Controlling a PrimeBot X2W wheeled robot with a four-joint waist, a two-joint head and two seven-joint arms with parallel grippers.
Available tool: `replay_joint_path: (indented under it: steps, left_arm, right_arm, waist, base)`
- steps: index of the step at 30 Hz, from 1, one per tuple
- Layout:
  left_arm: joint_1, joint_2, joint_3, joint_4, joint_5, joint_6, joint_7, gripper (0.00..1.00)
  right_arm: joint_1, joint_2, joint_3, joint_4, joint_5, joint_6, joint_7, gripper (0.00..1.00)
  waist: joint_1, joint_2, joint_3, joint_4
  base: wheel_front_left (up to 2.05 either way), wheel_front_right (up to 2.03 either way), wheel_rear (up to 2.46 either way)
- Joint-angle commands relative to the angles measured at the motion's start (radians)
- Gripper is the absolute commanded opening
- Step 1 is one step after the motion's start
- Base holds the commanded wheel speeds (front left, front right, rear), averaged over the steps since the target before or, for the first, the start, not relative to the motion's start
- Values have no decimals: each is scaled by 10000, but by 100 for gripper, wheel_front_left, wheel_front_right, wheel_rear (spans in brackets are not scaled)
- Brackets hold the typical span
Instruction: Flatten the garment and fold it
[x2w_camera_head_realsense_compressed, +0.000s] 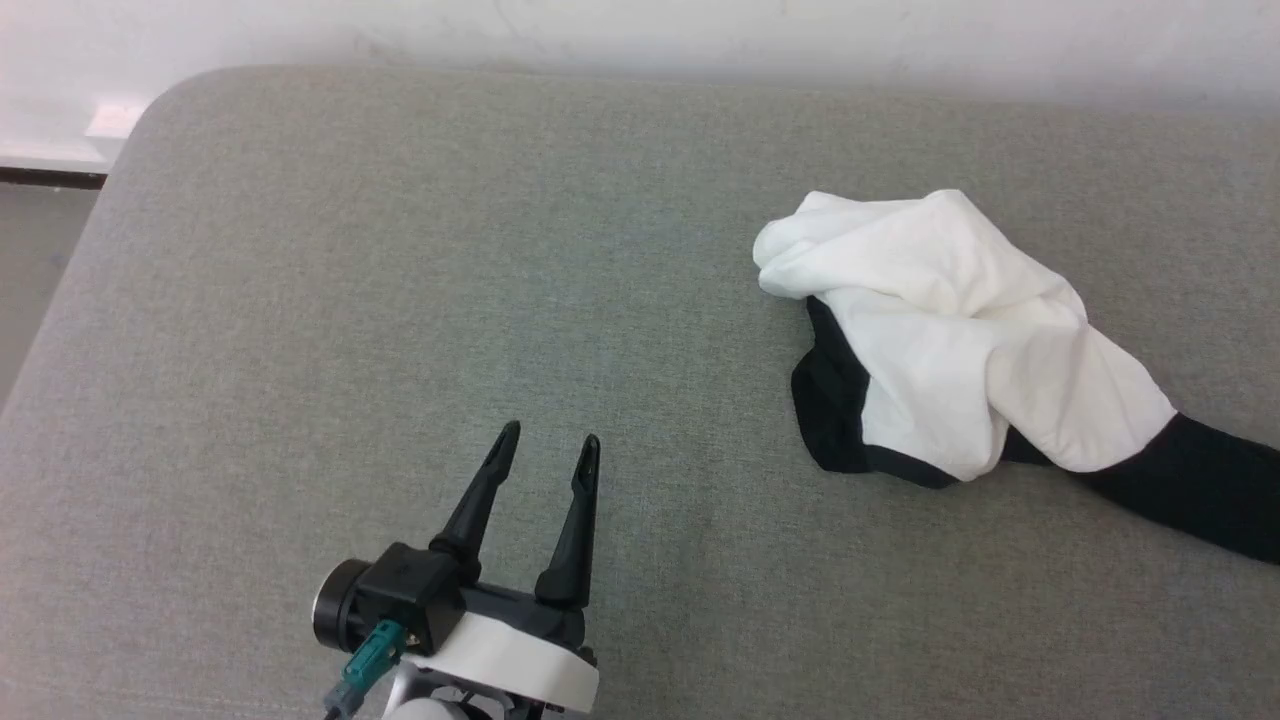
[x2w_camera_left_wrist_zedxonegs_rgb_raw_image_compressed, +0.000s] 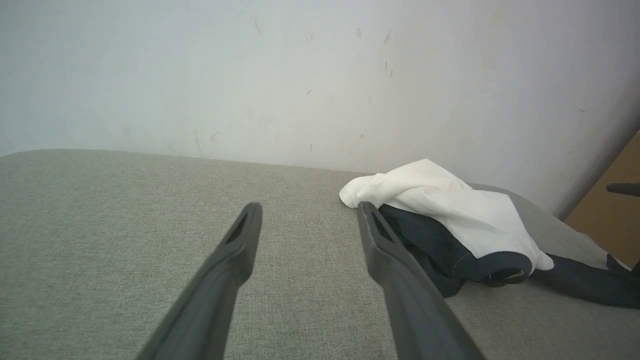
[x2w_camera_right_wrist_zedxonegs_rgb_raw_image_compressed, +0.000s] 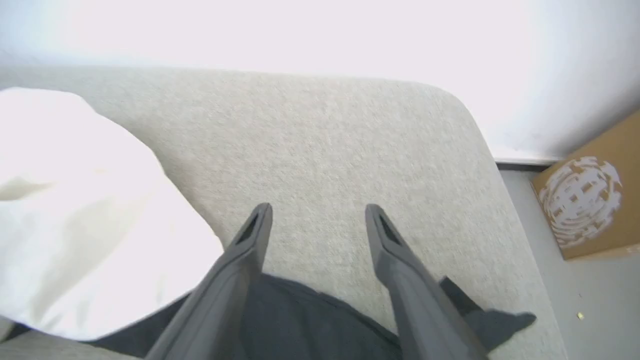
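The garment (x2w_camera_head_realsense_compressed: 950, 330) lies crumpled in a heap on the right of the grey cushion (x2w_camera_head_realsense_compressed: 400, 250), white body on top, black trim below, one black sleeve trailing off right. My left gripper (x2w_camera_head_realsense_compressed: 548, 445) is open and empty, well to the heap's left. In the left wrist view the garment (x2w_camera_left_wrist_zedxonegs_rgb_raw_image_compressed: 450, 210) sits just right of my open left gripper (x2w_camera_left_wrist_zedxonegs_rgb_raw_image_compressed: 307, 210). My right gripper (x2w_camera_right_wrist_zedxonegs_rgb_raw_image_compressed: 317, 210) is open above the black sleeve (x2w_camera_right_wrist_zedxonegs_rgb_raw_image_compressed: 310, 325), nothing between its fingers; the garment's white body (x2w_camera_right_wrist_zedxonegs_rgb_raw_image_compressed: 75, 210) bulges at its left.
A white wall (x2w_camera_head_realsense_compressed: 640, 30) runs behind the cushion. The cushion's rounded left corner (x2w_camera_head_realsense_compressed: 150, 110) drops to the floor. In the right wrist view a cardboard box (x2w_camera_right_wrist_zedxonegs_rgb_raw_image_compressed: 585, 200) stands on the floor past the cushion's right edge.
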Motion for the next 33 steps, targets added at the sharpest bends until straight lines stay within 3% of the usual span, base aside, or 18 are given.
replay_joint_path:
  steps: [1,5,9,16,23,24,25,26,33]
  left_arm:
    - [-13,0,3,-53,-76,28,-20,100]
    - [-89,-69,-74,-94,-114,37,-71,100]
    - [-233,-146,-225,-123,-104,39,-109,100]
    - [-627,-268,-467,-116,-83,100,-148,100]
    - [-855,-332,-545,-128,-95,173,-158,100]
    - [-870,-339,-550,-127,-95,182,-159,100]
    - [-885,-345,-552,-122,-94,189,-159,100]
    - [-903,-351,-552,-118,-93,197,-160,100]
    - [-980,-370,-438,-96,-33,192,-161,100]
  right_arm:
    - [-219,13,211,-262,173,-9,189,100]
    - [-649,154,992,-937,377,-9,1291,100]
    - [-886,255,1454,-742,393,-9,2354,100]
    - [-1200,-154,1861,70,121,-9,3150,100]
    - [-1030,-613,2680,319,770,-9,4045,100]
    - [-994,-681,2797,313,852,-9,4143,64]
    - [-990,-728,2875,270,921,-9,4117,37]
    - [-1029,-758,2916,197,947,-9,3935,1]
    - [-2320,-738,3100,-249,837,-9,1965,0]
  waist:
    - [1,-1,28,62]
    - [1,-1,248,282]
    - [1,-1,701,619]
    - [1,-1,1577,1220]
    - [1,-1,1946,1342]
    - [1,-1,1968,1334]
    - [1,-1,1987,1318]
    - [1,-1,2001,1294]
    - [1,-1,1958,803]
  base:
    - [0,0,0]
    - [0,0,0]
    - [0,0,0]
    - [0,0,0]
    - [0,0,0]
    - [0,0,0]
    - [0,0,0]
    - [0,0,0]
    - [0,0,0]
